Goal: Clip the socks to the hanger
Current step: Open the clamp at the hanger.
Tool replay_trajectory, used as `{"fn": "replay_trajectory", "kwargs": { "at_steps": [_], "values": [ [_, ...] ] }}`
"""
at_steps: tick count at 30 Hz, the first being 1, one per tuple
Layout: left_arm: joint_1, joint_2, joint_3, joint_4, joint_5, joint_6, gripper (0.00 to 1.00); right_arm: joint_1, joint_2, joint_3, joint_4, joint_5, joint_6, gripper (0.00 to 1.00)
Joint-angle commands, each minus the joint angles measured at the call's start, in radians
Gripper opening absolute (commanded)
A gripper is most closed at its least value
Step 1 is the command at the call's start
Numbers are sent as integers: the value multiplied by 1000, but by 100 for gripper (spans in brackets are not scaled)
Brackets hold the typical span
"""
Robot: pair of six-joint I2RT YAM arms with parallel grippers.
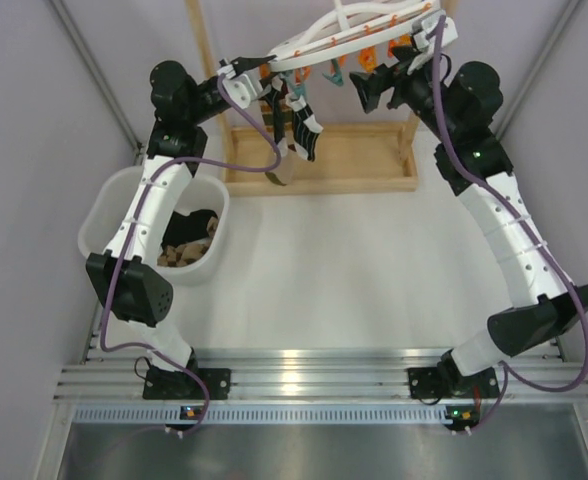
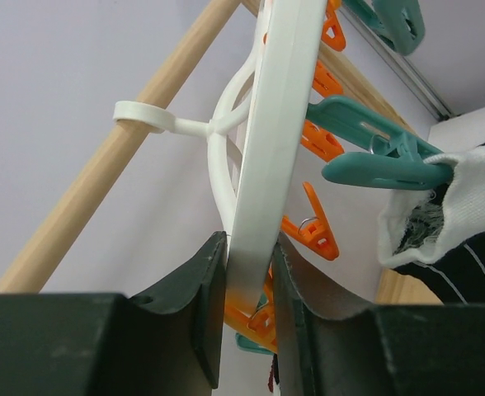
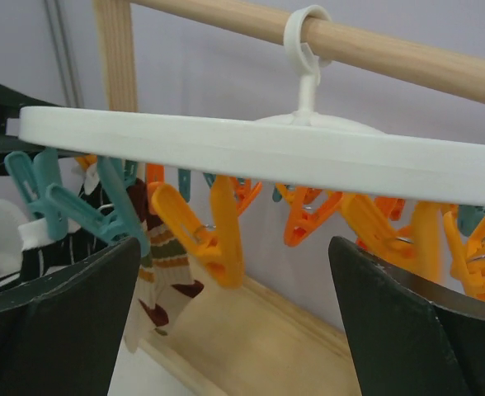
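The left gripper point(image 2: 247, 318) is clamping the left end of the white hanger point(image 2: 277, 124), with its two dark fingers point(image 2: 197, 313) pressing on either side of the rim. The hanger is hanging by its hook point(image 3: 304, 37) from the wooden rod point(image 3: 407, 49) of the stand at the far side of the table point(image 1: 374, 270).

The right gripper point(image 3: 233, 256) is standing wide open and holding nothing. In its wrist view it is sitting just below the hanger's rim without touching it, and orange pegs point(image 3: 214, 239) are dangling in the gap between its fingers.

A teal peg point(image 2: 383, 165) is biting the white cuff of a black sock point(image 2: 473, 239). That sock is hanging under the hanger's left part, just beside the left gripper. A patterned brown-and-cream sock point(image 3: 164, 280) is hanging near it, above the stand's wooden base point(image 1: 364, 160).

More socks point(image 1: 196, 235) are lying in the white tub point(image 1: 109, 215) at the left of the table, under the left arm and well apart from the hanger.
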Motion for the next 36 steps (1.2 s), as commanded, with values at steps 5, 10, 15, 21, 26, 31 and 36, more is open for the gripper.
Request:
{"fn": "replay_trajectory", "kwargs": {
  "at_steps": [5,10,15,21,26,31,36],
  "values": [
    [-31,-38,58,-69,-7,57,5,-84,-85,-40,-89,-456,-15,100],
    [-32,-44,58,-81,-11,60,5,-76,-48,26,-149,-411,0,100],
    [-39,-49,53,-90,-22,63,5,-55,-98,-59,-124,-385,-64,100],
    [-39,-50,55,-96,-27,72,5,-7,-135,-69,-238,-336,-146,100],
    [-40,-49,53,-96,-25,71,6,45,-129,-81,-269,-313,-150,100],
    [-42,-50,53,-98,-22,68,6,59,-60,23,-235,-316,-91,99],
    [-46,-53,53,-98,-31,69,6,63,0,89,-151,-255,-43,97]
  ]
}}
